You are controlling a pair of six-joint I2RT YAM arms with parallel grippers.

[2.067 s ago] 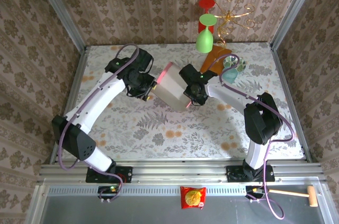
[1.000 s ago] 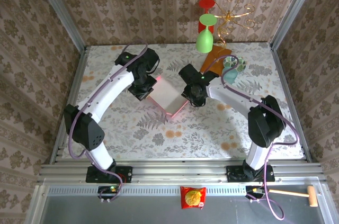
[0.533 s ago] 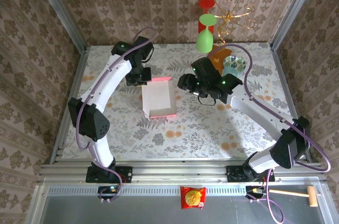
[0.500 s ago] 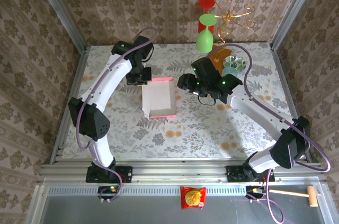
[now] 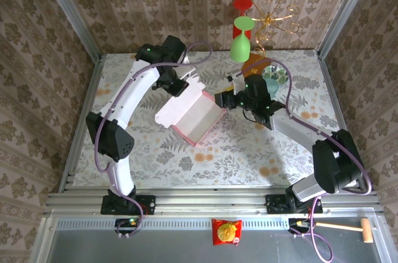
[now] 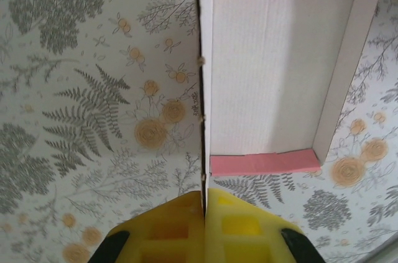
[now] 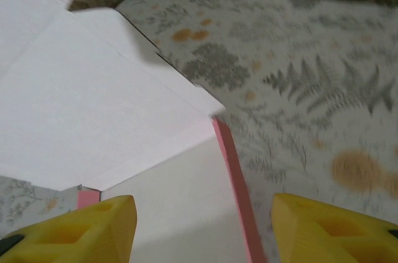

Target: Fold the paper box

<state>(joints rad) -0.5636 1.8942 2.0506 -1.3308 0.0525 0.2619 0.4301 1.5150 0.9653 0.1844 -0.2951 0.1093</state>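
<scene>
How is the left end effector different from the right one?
The left end effector is shut; the right end effector is open. The left one pinches a thin wall of the box, while the right one's fingers stand wide apart on either side of the box's pink edge without clamping it. Both have yellow fingers and are at the box.

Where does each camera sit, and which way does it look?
Top external: overhead behind the arms, looking down on them and the paper box.
Left wrist: on its arm, looking down past the left gripper, shut on the box's wall.
Right wrist: on its arm, looking over the open right gripper at the box.
All share the box.
</scene>
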